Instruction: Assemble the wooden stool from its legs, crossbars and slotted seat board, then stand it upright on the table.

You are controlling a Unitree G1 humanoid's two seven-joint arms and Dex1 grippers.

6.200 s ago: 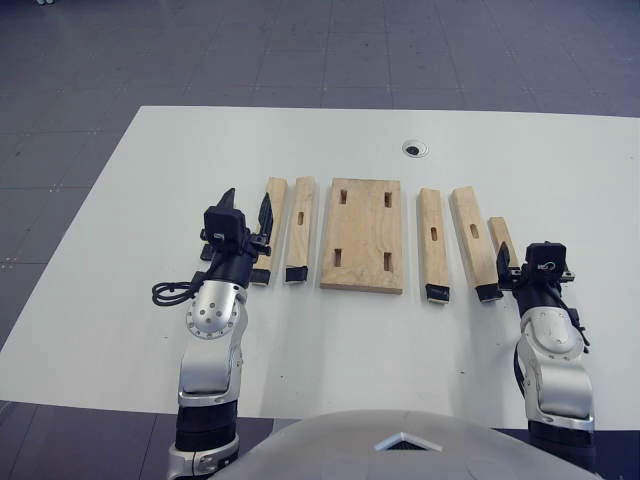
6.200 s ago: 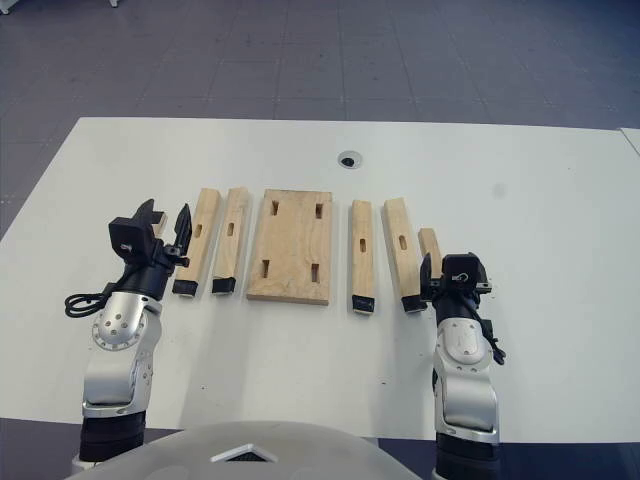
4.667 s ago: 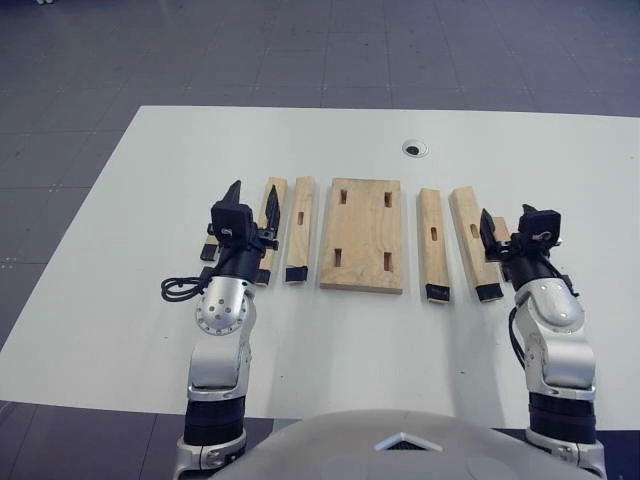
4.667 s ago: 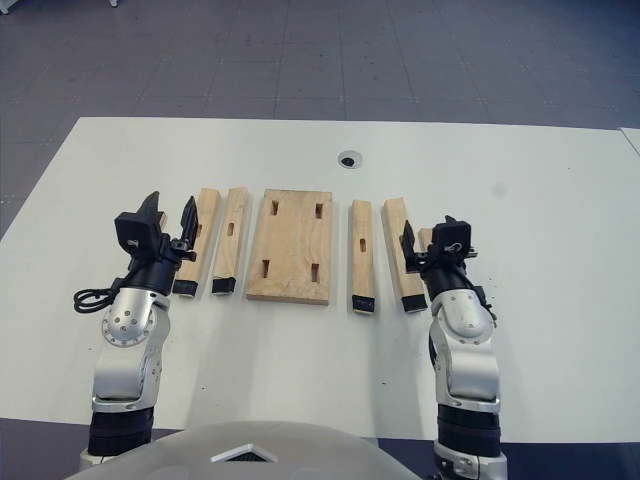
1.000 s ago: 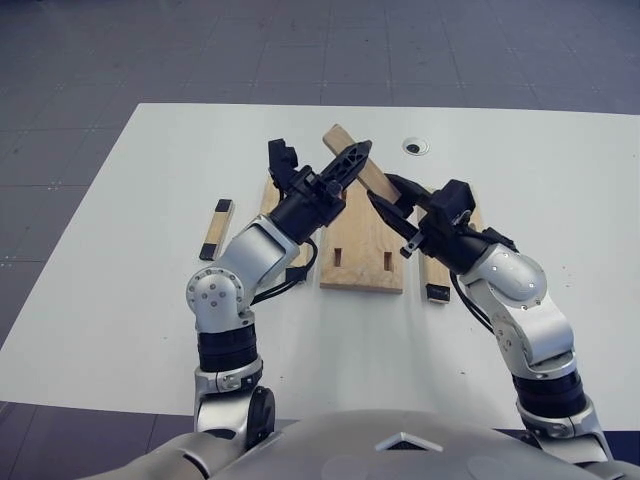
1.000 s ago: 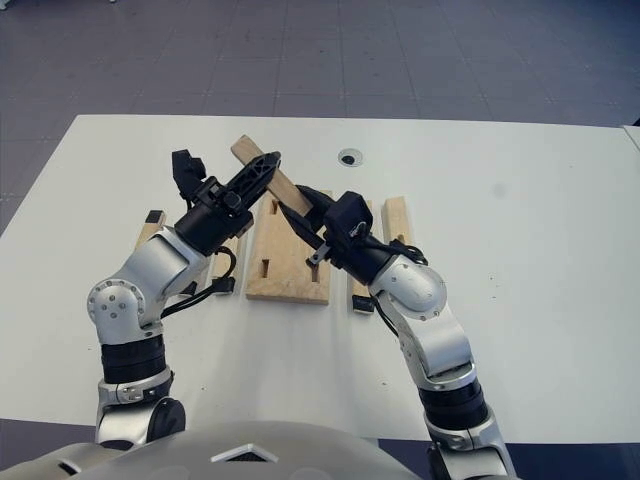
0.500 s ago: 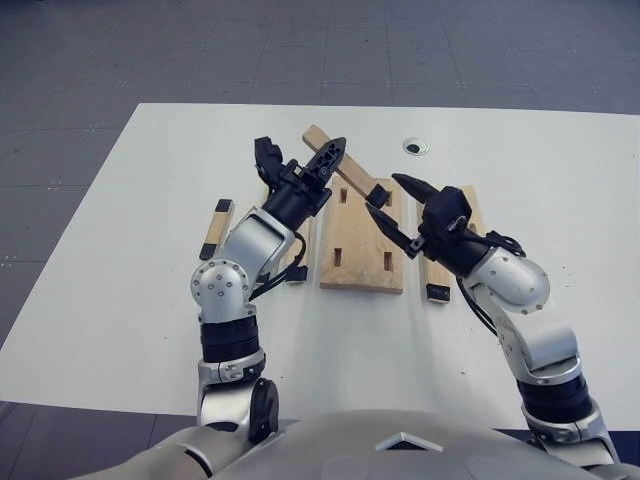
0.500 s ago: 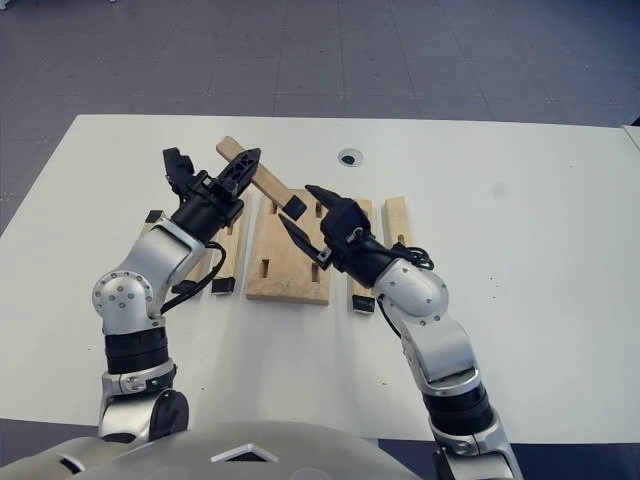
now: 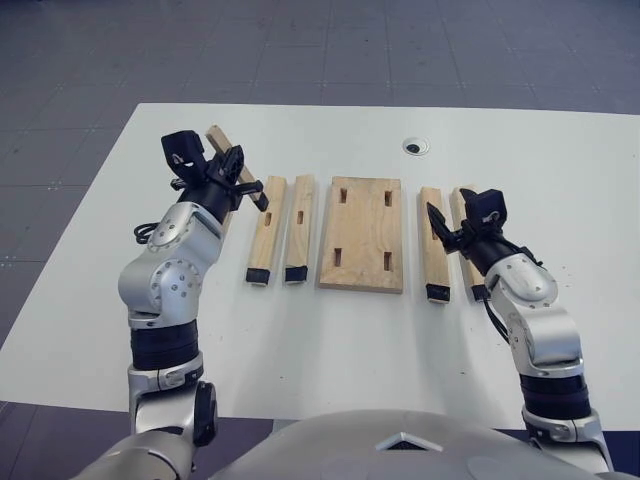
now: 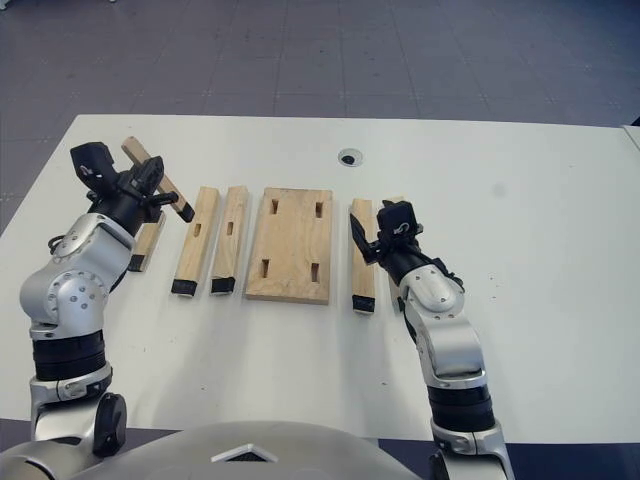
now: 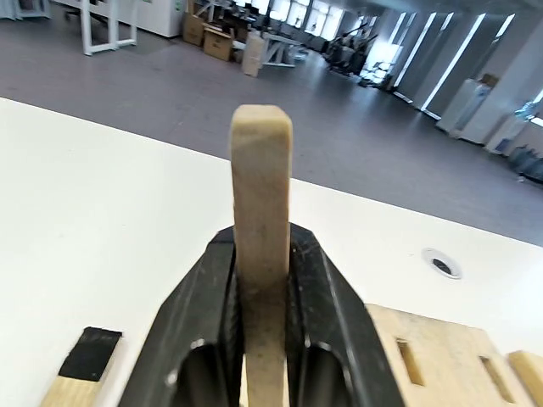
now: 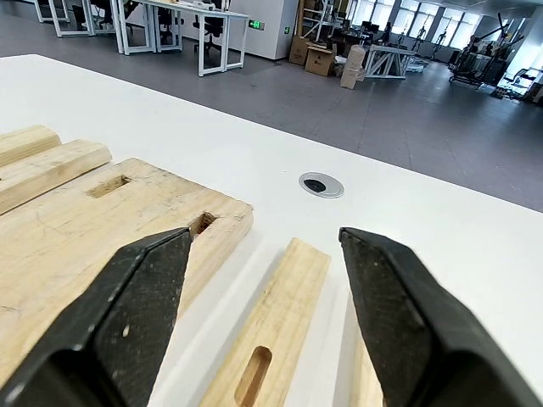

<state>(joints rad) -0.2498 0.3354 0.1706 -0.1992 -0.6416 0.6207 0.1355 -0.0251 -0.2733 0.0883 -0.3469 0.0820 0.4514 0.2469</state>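
Holds the left arm [image 9: 168,270] bent at the elbow and raised over the left part of the white table [image 9: 560,170], forearm angled up and forward; pinches a crossbar [image 11: 261,170] in the left gripper [image 11: 261,242], fingers [image 11: 195,331] pressed tight against its two faces, the stick clear of the table and tilted, black-capped end toward the outer left leg [image 9: 262,230], bare end jutting past the fingertips; has a second crossbar [image 10: 147,243] flat on the table under that forearm, partly hidden by it; holds the right arm [image 9: 535,320] lower, elbow tucked in, forearm pointing forward over the table's right part; hovers the right gripper [image 12: 265,242] above the inner right leg [image 9: 430,250] with fingers [image 12: 136,314] spread wide, clear of the wood; has the outer right leg [image 9: 459,197] just beside, partly covered by the wrist; has the slotted seat board [image 9: 362,235] flat at mid-table, four slots facing up, between the two pairs of legs; has the inner left leg [image 9: 298,228] alongside the outer one, just left of the board, black ends at the near side; has a round cable grommet [image 9: 415,148] set in the table beyond the board.
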